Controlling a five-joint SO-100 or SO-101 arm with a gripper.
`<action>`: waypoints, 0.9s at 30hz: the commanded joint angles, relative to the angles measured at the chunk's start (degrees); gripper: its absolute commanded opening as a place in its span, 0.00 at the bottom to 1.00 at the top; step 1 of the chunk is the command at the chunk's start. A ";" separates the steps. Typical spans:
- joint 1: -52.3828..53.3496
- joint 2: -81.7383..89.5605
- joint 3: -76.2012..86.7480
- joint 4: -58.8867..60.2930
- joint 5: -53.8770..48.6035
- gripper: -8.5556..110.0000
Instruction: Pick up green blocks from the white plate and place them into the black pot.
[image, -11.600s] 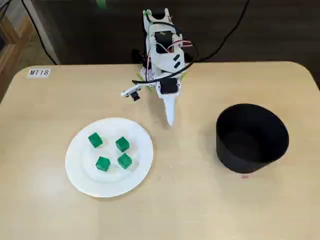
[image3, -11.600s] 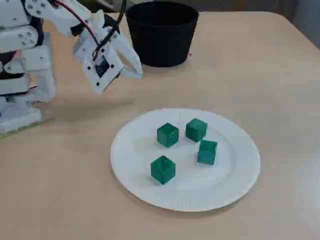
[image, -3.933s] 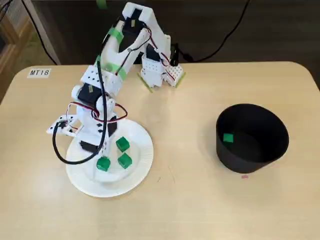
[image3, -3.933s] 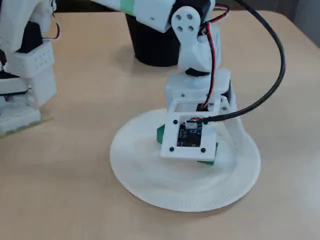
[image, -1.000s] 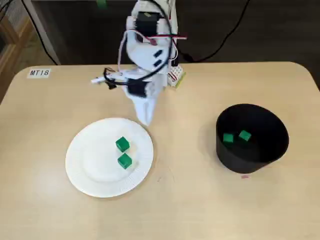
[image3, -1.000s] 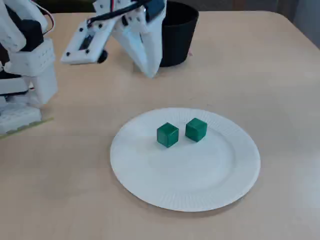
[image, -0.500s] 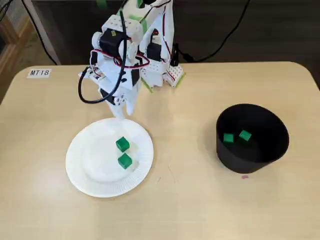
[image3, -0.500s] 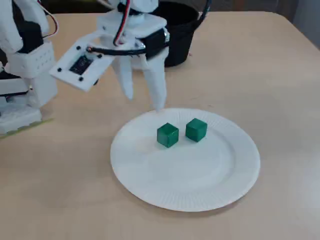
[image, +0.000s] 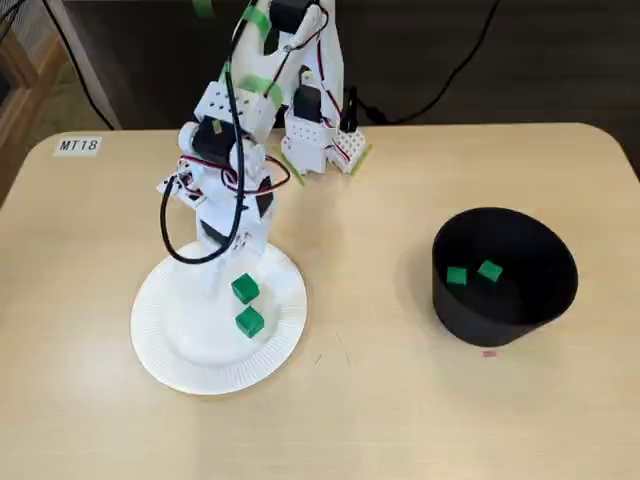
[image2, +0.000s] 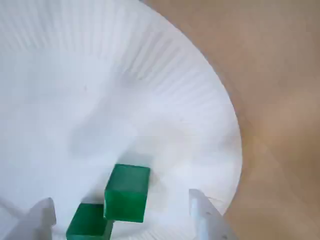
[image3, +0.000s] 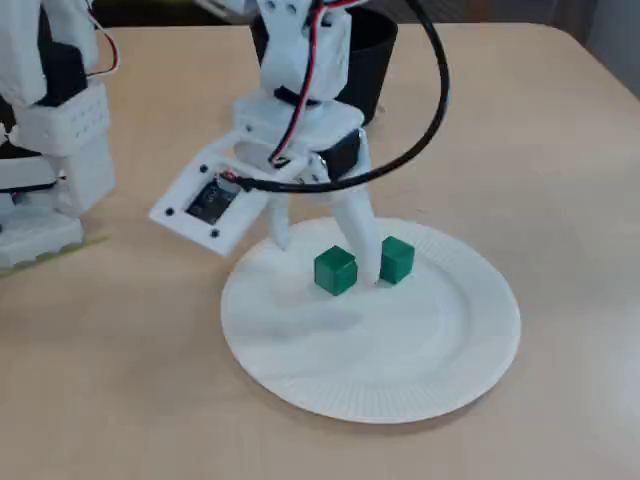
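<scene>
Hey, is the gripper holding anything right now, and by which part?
Nothing is held. The gripper is open over the plate, its fingers either side of a green block, not closed on it.

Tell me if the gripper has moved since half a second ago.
Yes. In a fixed view, the gripper has come down and inward from the white plate's far rim, and now stands open over the plate at the green blocks.

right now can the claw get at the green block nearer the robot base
Probably yes. The claw is open, low over the white plate, with that green block between its fingers. The other block lies beside it, not over it, leaving the way free.
</scene>
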 joint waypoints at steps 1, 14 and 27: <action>-0.70 -0.97 -3.52 -0.97 -0.09 0.38; -0.62 -6.86 -4.22 -6.59 3.16 0.20; 0.62 -2.46 -8.35 -14.33 5.62 0.05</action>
